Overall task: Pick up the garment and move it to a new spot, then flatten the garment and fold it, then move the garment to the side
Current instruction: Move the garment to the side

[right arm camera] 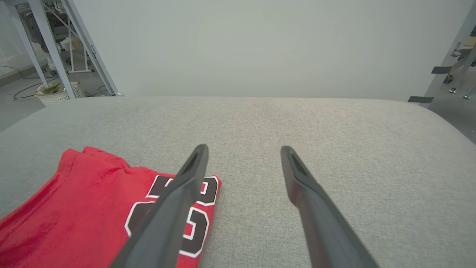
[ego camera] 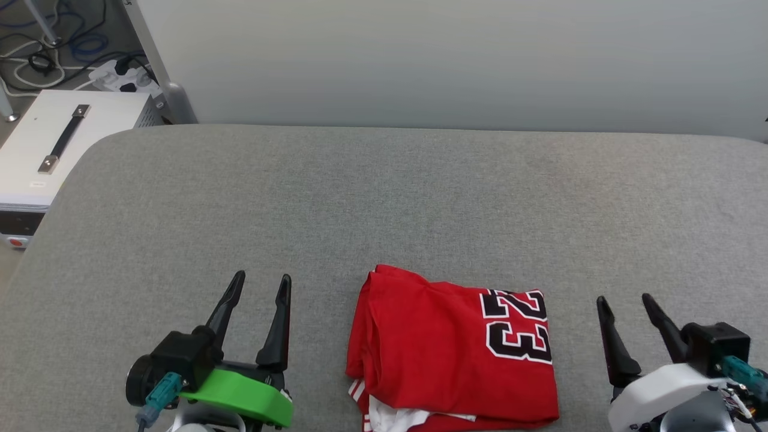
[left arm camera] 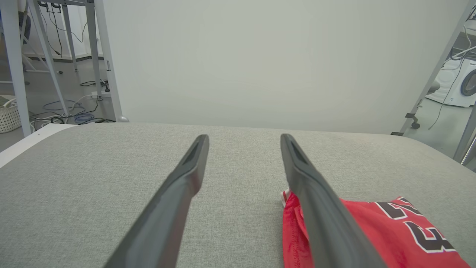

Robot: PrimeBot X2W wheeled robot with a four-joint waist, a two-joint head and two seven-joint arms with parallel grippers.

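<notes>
A folded red shirt lies at the near edge of a broad grey fabric-covered table, flanked by the robot's two grippers and touching neither. The black, white-edged "23" faces up on the shirt's right half. A scrap of white cloth and striped trim peeks out at its near left corner.

The left gripper, on a green mount, and the right gripper, on a white one, sit just beside the shirt, one on each side. Both have their long dark fingers spread apart, pointing toward the far edge and holding nothing. In the left wrist view the shirt's folded edge shows partly behind the right-hand finger. In the right wrist view the number shows partly behind the left-hand finger.

The table has rounded corners and a finely woven, unwrinkled cover. Behind its far edge rises a plain pale wall. Off the table's left side stands a white box with a black carry handle. Beyond it on the floor are a white power strip and a tangle of cables, beside a slanting metal post. The left wrist view also shows a white basket on the floor at the left and a washing machine at the far right.
</notes>
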